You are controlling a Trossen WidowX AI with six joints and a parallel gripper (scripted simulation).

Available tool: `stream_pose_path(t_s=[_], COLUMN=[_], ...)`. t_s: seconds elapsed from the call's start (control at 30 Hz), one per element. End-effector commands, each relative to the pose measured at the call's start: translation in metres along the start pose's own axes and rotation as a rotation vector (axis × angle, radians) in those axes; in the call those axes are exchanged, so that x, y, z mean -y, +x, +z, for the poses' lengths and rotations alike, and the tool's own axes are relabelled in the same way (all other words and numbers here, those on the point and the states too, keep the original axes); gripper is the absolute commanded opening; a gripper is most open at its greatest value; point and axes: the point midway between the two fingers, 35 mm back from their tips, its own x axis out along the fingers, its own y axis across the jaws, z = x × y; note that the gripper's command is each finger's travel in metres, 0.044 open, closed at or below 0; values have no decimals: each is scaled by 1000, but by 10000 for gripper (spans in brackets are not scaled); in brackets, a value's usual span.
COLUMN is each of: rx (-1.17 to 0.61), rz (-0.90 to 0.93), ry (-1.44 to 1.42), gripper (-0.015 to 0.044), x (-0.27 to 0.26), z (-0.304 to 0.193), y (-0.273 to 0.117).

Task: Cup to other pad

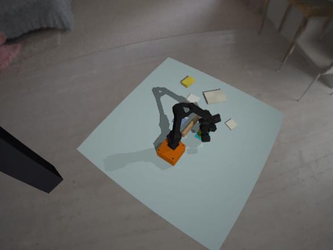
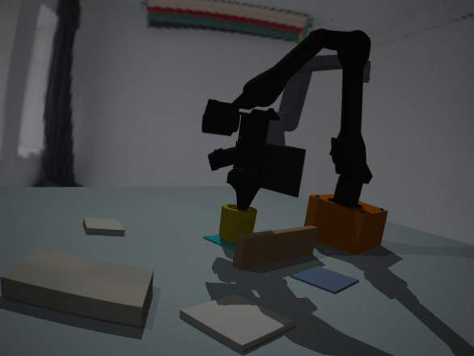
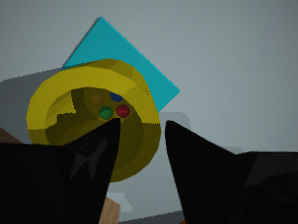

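Observation:
The yellow cup (image 1: pixel 200 133) (image 2: pixel 236 224) (image 3: pixel 65 82) stands upright on the teal pad (image 1: pixel 198 136) (image 2: pixel 214 239) (image 3: pixel 110 45). Several marbles lie inside at its bottom, among them a green marble (image 3: pixel 105 112) and a red marble (image 3: pixel 123 111). My gripper (image 2: pixel 243 207) (image 3: pixel 143 125) is open, pointing down at the cup's rim. In the wrist view one finger is over the cup's mouth and the other is outside the wall, with a gap to the wall. The blue pad (image 1: pixel 182 121) (image 2: pixel 325 279) bears nothing.
A wooden block (image 1: pixel 187 129) (image 2: pixel 275 248) stands on edge between the two pads. A large beige block (image 1: pixel 215 96) (image 2: pixel 81 279), a white tile (image 1: pixel 193 98) (image 2: pixel 236 319), a small beige block (image 1: pixel 231 124) (image 2: pixel 103 225) and a yellow block (image 1: pixel 188 81) lie farther out.

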Motion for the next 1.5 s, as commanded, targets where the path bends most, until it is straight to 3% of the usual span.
stream_pose_path(t_s=[0.0,0.77,1.13,1.47], rx=[8,3,-3,2], rz=[1,-4,-1,-3], ry=[-1,2,2,2], gripper=[147,147,435,440], x=[-1,-1,-1,-2], z=[3,-2,-2,-2], y=[-8,-40,-40,-80])
